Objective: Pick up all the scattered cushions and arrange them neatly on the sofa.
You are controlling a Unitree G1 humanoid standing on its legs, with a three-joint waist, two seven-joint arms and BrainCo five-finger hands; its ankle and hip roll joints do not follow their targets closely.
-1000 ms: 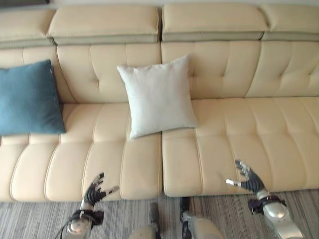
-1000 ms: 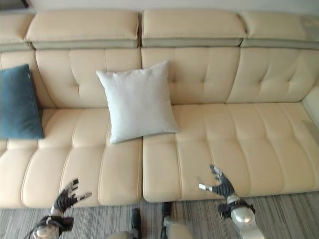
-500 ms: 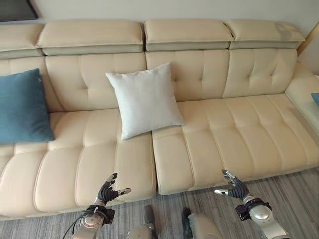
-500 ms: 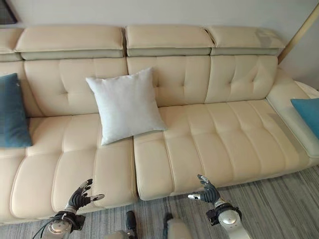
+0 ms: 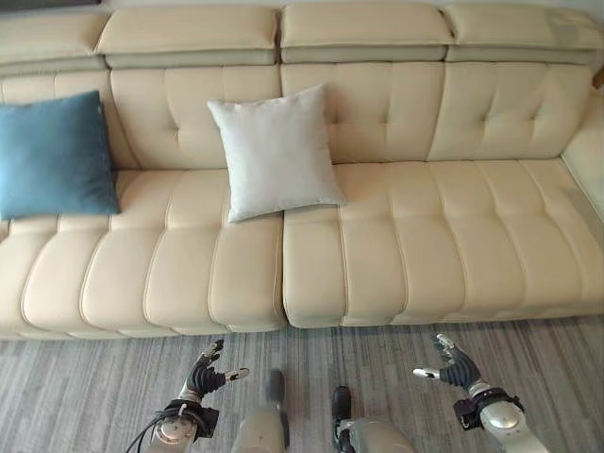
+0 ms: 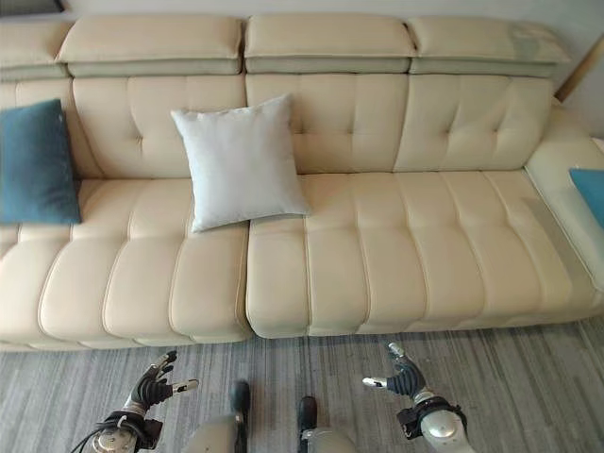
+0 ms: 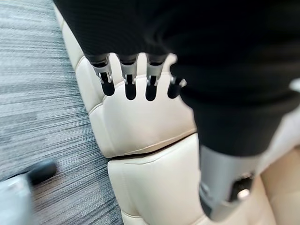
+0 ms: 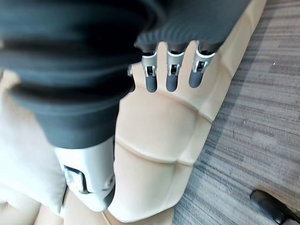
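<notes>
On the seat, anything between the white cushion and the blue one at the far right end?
Nothing: in the right eye view, bare cream sofa seat runs from the white cushion to the blue cushion at the far right end.

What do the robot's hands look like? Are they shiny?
Both hands look alike. The left hand and right hand have silver fingers with dark rounded tips. A dark ribbed cover wraps the back of each hand and the wrist, like a black glove. The arms behind them are smooth silver-grey metal.
</notes>
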